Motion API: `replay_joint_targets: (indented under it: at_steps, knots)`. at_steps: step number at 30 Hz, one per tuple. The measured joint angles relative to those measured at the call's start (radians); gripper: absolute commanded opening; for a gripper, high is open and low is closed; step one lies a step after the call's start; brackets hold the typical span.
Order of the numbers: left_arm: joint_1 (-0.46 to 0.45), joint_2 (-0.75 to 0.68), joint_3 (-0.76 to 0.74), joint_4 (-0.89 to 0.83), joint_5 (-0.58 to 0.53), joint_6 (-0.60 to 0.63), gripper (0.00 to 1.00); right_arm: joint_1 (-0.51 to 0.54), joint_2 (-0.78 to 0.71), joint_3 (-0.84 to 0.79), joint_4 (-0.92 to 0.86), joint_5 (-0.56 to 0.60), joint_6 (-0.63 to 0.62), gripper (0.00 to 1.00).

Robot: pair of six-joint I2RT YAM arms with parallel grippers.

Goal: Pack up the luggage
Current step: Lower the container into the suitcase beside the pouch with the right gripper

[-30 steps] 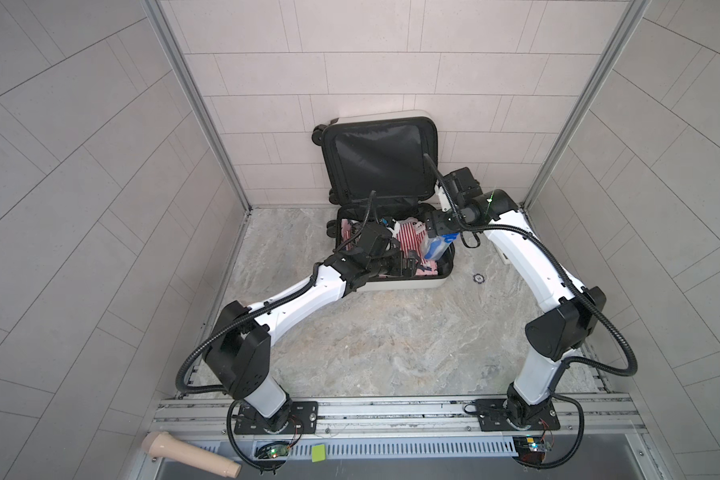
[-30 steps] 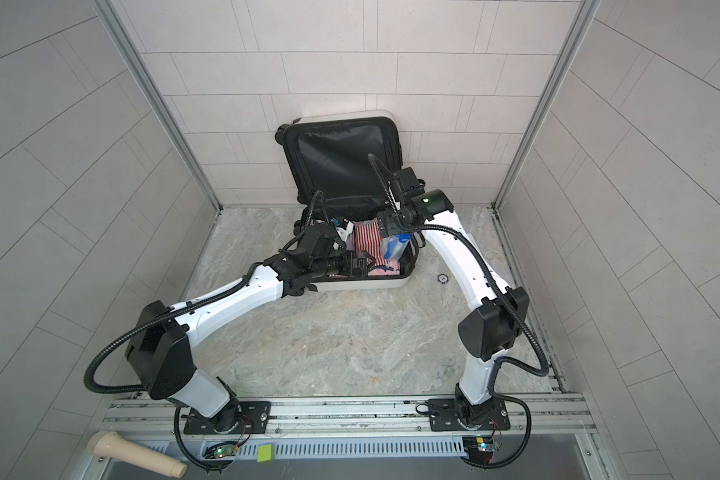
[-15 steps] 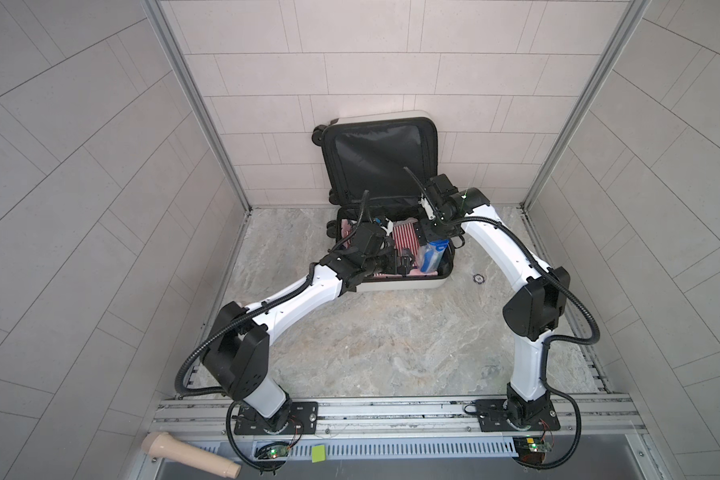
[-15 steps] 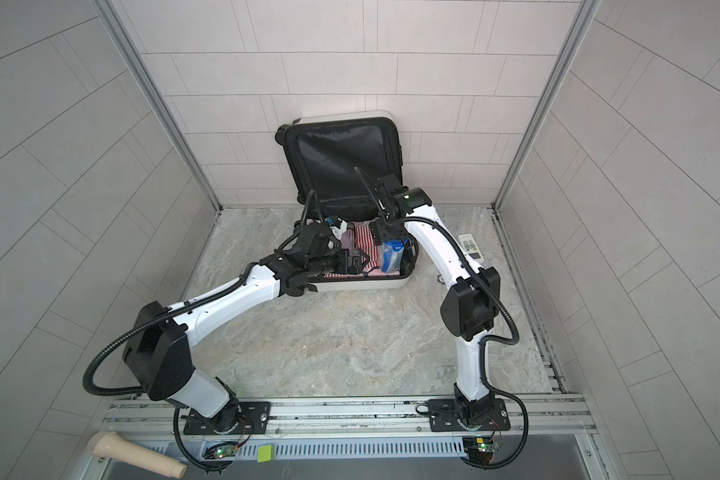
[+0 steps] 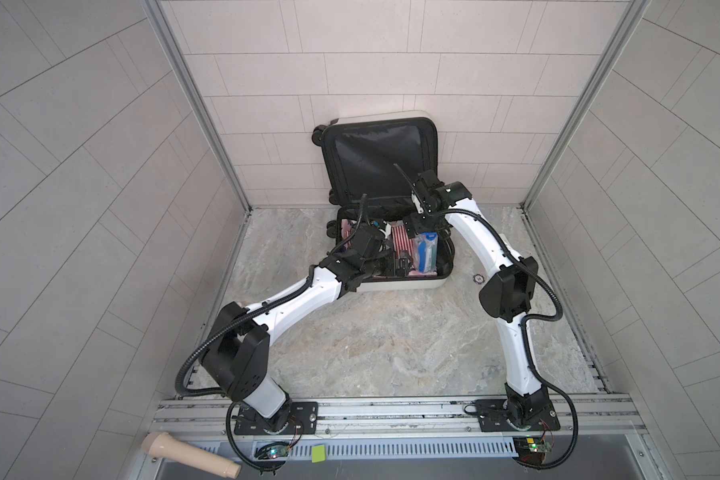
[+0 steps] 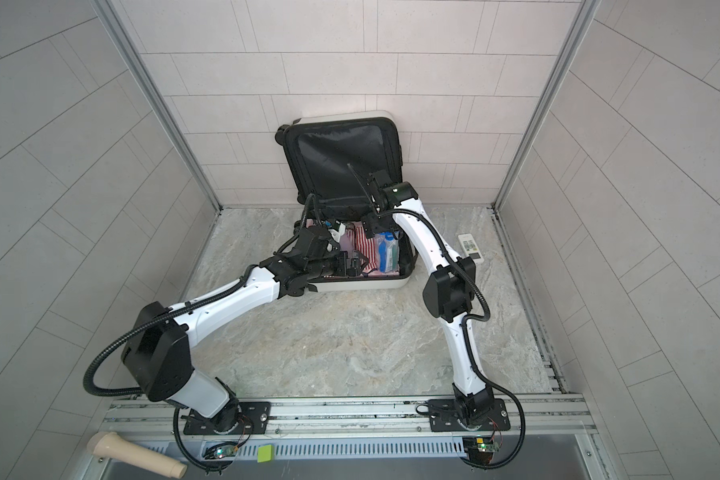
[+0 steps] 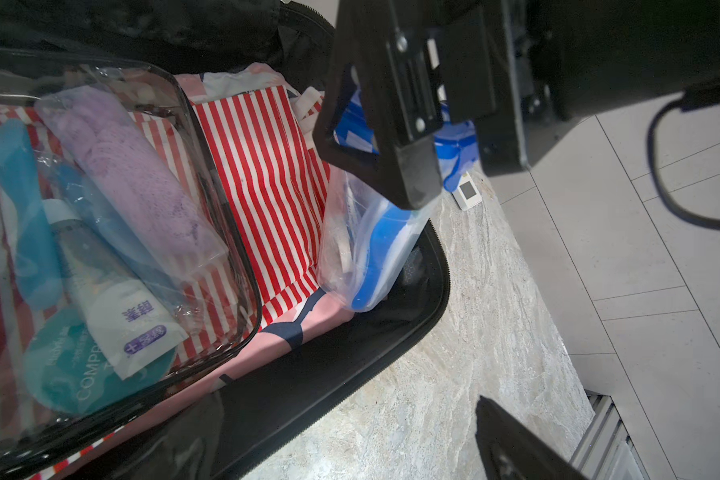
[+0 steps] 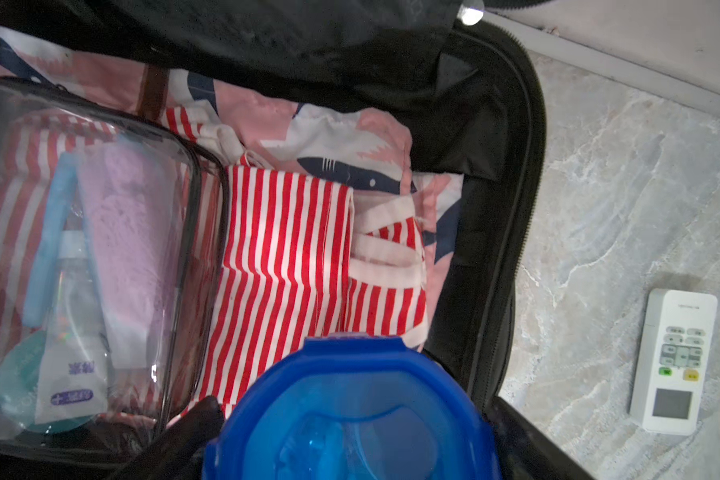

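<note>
The luggage (image 5: 391, 286) lies open at the back of the worktop (image 5: 371, 340), its base flat and its lid propped upright against the rear wall, which leaves the whole base free to be filled from above. Inside, a shark-print cloth (image 8: 341, 137) and a red-and-white striped bag (image 8: 283, 257) lie flat as a bottom layer. The clear toiletry pouch (image 7: 100, 228) rests on them, on the side near the left arm. A blue-lidded clear box (image 5: 427, 251) stands on edge between the striped bag and the base's side wall nearest the right arm, probably because that narrow strip takes it only upright. The right fingers (image 7: 391, 124) reach down from above and stand wide apart on either side of the box's upper end; whether they press on it I cannot tell (the lid fills the space between them in the right wrist view). The left fingers (image 7: 512, 446) are spread fully and hold nothing, low over the front of the base beside the pouch, seemingly placed to steady the contents. A white remote (image 6: 470, 248) lies outside on the worktop near the luggage, apparently not yet packed.
</note>
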Motion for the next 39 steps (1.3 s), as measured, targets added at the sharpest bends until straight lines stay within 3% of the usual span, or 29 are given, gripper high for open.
replay_joint_targets:
  at_steps: [14,16,19,23,26,32,39]
  knots:
    - [0.013,0.000,-0.012,0.012,0.006,-0.014,1.00,-0.071,0.058,0.179,0.115,-0.058,0.077,0.99]
    - [0.018,0.000,-0.014,0.015,0.007,-0.016,1.00,-0.075,0.058,0.184,0.118,-0.062,0.079,0.95]
    - [0.028,-0.002,-0.023,0.020,0.008,-0.018,1.00,-0.072,0.057,0.175,0.108,-0.070,0.084,0.82]
    - [0.053,-0.023,-0.044,0.019,0.013,-0.026,1.00,-0.067,0.018,0.087,0.082,-0.085,0.084,0.61]
    - [0.079,-0.052,-0.049,0.018,0.015,-0.031,1.00,-0.060,-0.055,-0.048,0.080,-0.089,0.085,0.54]
    - [0.128,-0.123,-0.068,0.018,0.015,-0.033,1.00,-0.045,-0.205,-0.266,0.119,-0.095,0.085,0.51]
    - [0.164,-0.169,-0.102,0.015,0.015,-0.040,1.00,-0.016,-0.223,-0.316,0.150,-0.095,0.082,0.48]
